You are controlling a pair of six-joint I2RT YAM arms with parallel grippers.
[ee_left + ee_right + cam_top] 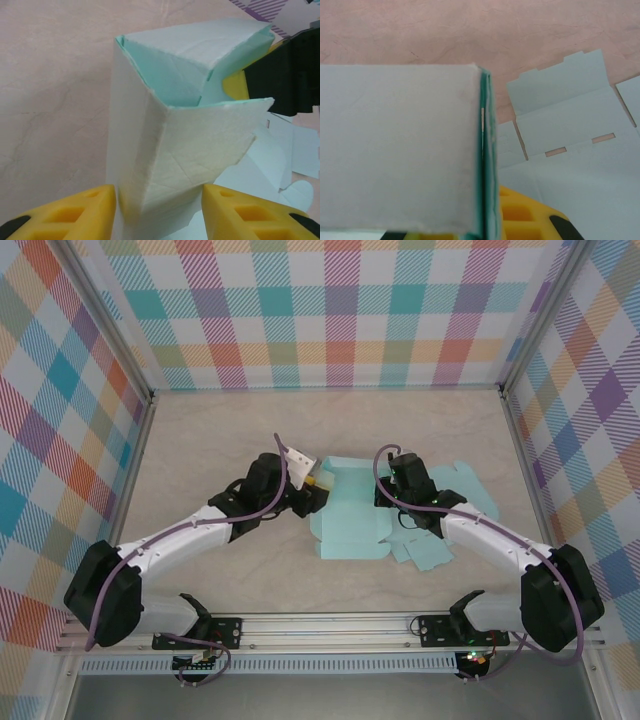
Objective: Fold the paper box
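- The paper box (350, 525), pale teal, is held partly folded above the middle of the beige worktop (220, 440), between the two arms; a separate unfolded sheet lies on the worktop toward the right and near side
- The left claw (316, 483) is at the box's left edge; in the left wrist view a raised corner of the box stands upright between its yellow fingers (65, 212), one finger on each side of the corner; I cannot tell whether they press on the paper or merely straddle it
- The right claw (388, 490) is at the box's far right part, closed on a raised wall of the box; in the left wrist view its yellow finger lies against that wall from the inside
- In the right wrist view the pinched panel stands edge-on just left of a yellow finger (522, 217); beyond it, slotted flaps lie flat on the worktop
- Plaid walls (300, 310) enclose the worktop on three sides
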